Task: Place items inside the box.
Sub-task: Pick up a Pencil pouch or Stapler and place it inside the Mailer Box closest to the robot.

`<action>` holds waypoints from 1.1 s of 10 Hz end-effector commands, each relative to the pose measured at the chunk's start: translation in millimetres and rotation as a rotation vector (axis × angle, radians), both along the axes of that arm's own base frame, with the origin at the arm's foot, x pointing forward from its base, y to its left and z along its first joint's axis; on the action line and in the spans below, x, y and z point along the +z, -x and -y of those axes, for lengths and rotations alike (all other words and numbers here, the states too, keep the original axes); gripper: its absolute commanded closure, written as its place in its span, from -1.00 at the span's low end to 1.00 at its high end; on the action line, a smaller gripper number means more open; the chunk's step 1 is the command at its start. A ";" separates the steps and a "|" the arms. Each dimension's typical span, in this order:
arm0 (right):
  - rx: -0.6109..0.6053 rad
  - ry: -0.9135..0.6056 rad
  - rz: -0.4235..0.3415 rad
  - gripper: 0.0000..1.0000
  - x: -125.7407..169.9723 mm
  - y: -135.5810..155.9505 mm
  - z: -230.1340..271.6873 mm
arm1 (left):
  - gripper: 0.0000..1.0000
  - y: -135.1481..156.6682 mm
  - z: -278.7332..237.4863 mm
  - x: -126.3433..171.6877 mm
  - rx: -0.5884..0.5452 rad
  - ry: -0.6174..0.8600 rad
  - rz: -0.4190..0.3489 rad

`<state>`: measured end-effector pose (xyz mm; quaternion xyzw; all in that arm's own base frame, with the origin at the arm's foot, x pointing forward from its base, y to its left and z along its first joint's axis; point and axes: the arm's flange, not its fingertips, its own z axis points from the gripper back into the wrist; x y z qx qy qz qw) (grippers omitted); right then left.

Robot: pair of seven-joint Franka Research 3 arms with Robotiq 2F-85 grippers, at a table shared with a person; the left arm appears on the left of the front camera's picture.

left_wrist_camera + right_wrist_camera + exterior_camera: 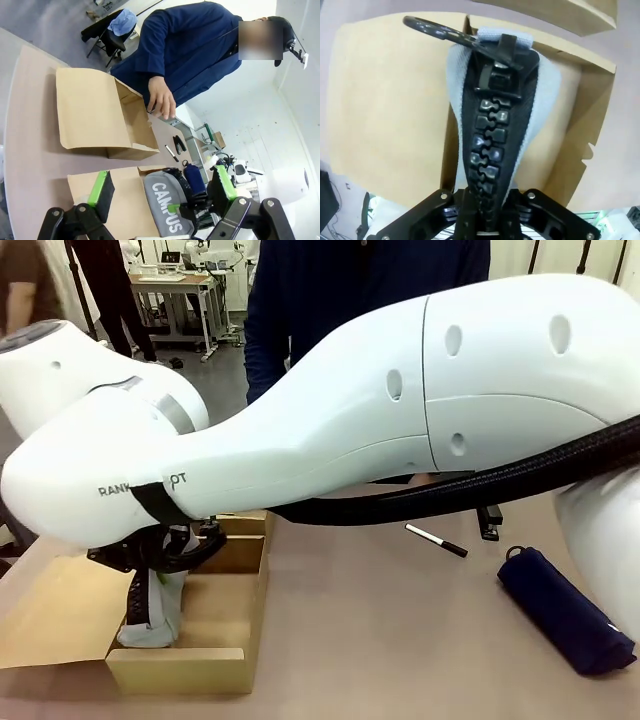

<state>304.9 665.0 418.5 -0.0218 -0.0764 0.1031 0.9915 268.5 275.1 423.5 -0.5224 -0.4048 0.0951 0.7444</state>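
Right tool (150,580) grips the grey pouch (162,625) upright inside the box (180,670), release seemingly next; left tool (161,181) gapes open.

Your right arm (400,400) spans the table's (380,640) middle; inside the box (180,670), room lies open right of the upright pouch (162,610).

Front, 2 wrist views, all onto box (180,670)

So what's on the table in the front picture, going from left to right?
Brown cardboard box with the grey fabric pouch standing in it → slim white-and-black pen → small black clip-like tool → long dark blue fabric pouch.
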 end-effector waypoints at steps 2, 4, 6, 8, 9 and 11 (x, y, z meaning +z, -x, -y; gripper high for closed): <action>-0.027 -0.040 -0.018 0.90 13.8 -1.7 11.4 | -1.00 -1.3 0.4 1.3 0.003 0.005 0.035; -0.046 -0.054 -0.073 0.90 -6.9 0.2 19.9 | -1.00 -1.3 0.4 1.3 0.003 0.005 0.035; -0.055 -0.013 -0.063 0.90 -30.2 2.9 25.2 | -1.00 -1.3 0.4 1.3 0.003 0.005 0.035; -0.066 -0.020 -0.055 0.90 -52.2 1.3 29.5 | -1.00 -1.3 0.4 1.3 0.003 0.005 0.035; -0.066 -0.030 -0.041 0.90 -55.0 1.0 32.9 | -1.00 -1.3 0.4 1.3 0.003 0.005 0.035; -0.080 -0.040 -0.046 0.90 -54.6 -1.5 39.8 | -1.00 -1.3 0.4 1.3 0.003 0.005 0.035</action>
